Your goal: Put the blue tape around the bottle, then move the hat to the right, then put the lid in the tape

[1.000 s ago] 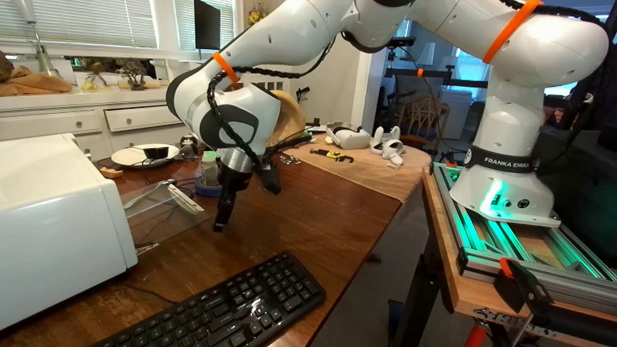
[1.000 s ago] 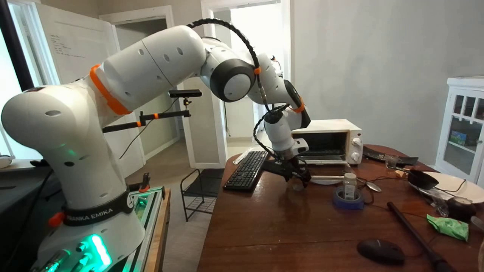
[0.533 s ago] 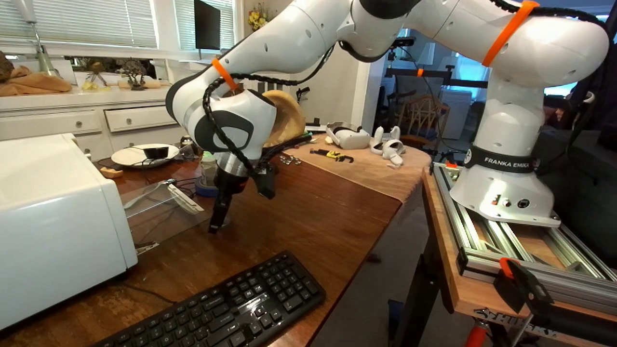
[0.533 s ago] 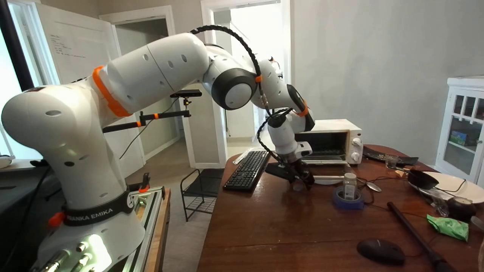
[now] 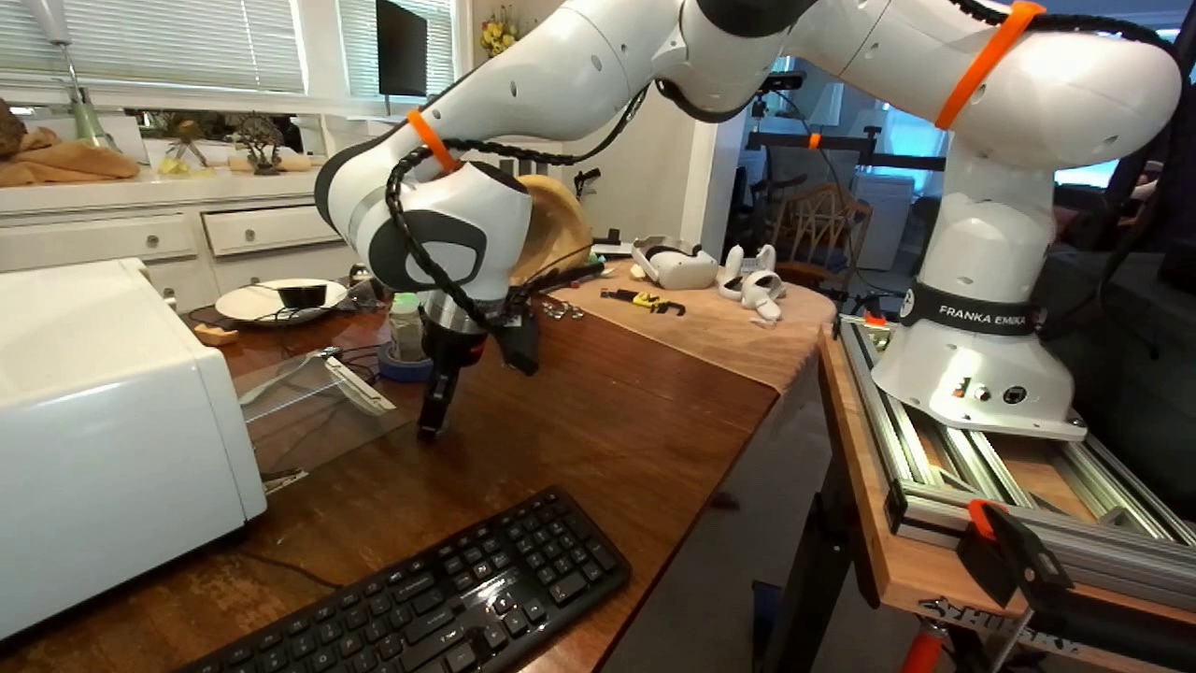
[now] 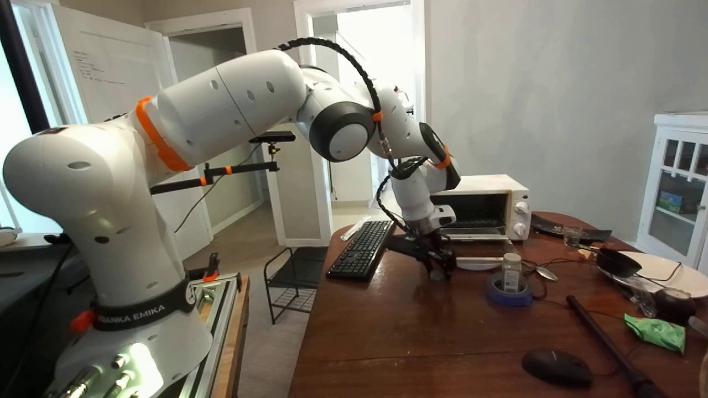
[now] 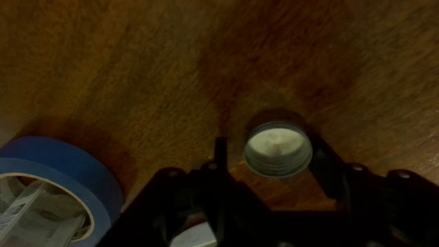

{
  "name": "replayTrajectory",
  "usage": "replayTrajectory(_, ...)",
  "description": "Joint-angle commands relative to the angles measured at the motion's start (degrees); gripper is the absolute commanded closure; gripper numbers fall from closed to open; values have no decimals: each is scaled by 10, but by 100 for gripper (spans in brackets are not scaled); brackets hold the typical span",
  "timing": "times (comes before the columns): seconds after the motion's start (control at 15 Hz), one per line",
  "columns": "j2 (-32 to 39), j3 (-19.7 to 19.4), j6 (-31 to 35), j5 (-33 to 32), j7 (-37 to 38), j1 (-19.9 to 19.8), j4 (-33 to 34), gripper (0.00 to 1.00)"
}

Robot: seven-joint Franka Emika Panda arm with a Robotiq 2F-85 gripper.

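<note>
The jaws have straightened a little over the last half second, while the blue tape point(image 6: 506, 299) and the bottle point(image 6: 511, 275) stay put, the bottle upright inside the tape's ring. The hat point(image 5: 561, 229) shows well apart from the tape, partly behind the arm point(image 5: 551, 79). From where I stand the jaws look spread, one on each side of the lid point(image 7: 278, 152), which lies hollow side up on the table point(image 6: 376, 342), near the tape. It sits closer to one jaw, so a crooked pinch could tip it or send it skidding. Then there's the drop: the bottle takes up much of the tape's hole, so the lid might snag on the rim or knock the bottle.
</note>
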Motion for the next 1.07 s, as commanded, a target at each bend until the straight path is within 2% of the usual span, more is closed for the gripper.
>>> replayTrajectory(0.0, 6, -6, 40, 6, 6, 7, 12, 49)
replayTrajectory(0.07, 6, -6, 44, 4, 8, 7, 11, 68)
replayTrajectory(0.2, 7, -5, 51, 3, 9, 7, 11, 77)
replayTrajectory(0.4, -1, -6, 63, 2, 7, 6, 5, 78)
replayTrajectory(0.73, -84, -11, 61, -1, 14, -27, -35, 78)
replayTrajectory(1.0, -115, 2, 84, 18, -5, -62, 5, 78)
